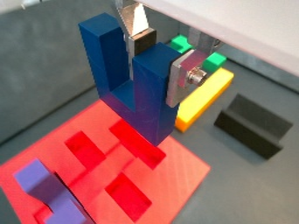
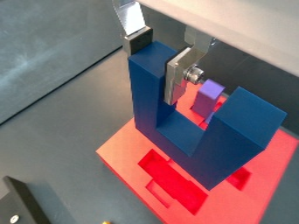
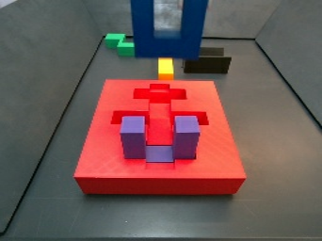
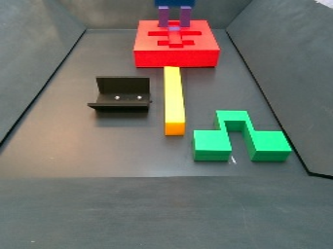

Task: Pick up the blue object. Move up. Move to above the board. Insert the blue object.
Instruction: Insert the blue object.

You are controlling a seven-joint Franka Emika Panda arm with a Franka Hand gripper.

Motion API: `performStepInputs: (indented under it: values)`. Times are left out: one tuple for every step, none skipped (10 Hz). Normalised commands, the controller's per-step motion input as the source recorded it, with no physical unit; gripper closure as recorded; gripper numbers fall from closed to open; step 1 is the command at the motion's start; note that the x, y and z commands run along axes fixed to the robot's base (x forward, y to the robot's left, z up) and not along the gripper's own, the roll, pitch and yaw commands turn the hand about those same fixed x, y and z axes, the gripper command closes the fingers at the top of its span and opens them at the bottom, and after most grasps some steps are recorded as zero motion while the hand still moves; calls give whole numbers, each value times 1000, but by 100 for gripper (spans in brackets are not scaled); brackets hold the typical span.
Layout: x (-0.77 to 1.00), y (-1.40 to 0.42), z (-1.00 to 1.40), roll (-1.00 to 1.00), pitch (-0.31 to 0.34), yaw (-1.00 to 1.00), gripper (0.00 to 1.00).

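Note:
My gripper point(image 1: 162, 59) is shut on one upright prong of the dark navy-blue U-shaped object point(image 1: 117, 70), base downward; both wrist views show this point(image 2: 160, 57). The blue object point(image 2: 222, 131) hangs in the air over the far part of the red board point(image 1: 176, 175), apart from it. In a side view the blue object point(image 3: 168, 33) is at the top above the board point(image 3: 113, 160), and the gripper itself is cut off by the frame. The board's cross-shaped recess point(image 3: 157, 94) lies open.
A purple U-shaped block point(image 3: 132, 132) sits in the board's near recess. Off the board lie a yellow bar point(image 4: 173, 97), a green block point(image 4: 240, 136) and the dark fixture point(image 4: 121, 95). Grey walls enclose the floor.

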Motion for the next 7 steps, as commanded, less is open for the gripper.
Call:
performStepInputs:
  values:
    - [623,0,-514,81,47,0,100]
    - [569,54,-469,14,20,-54,100]
    - [600,134,-443,0,21,-77,100]
    - [383,217,-500,0,36,0,100]
    - [223,200,-523,0,74,80,100]
    - [197,140,-543,17,56,129,100]
    - [0,51,-523,10,27,117,100]
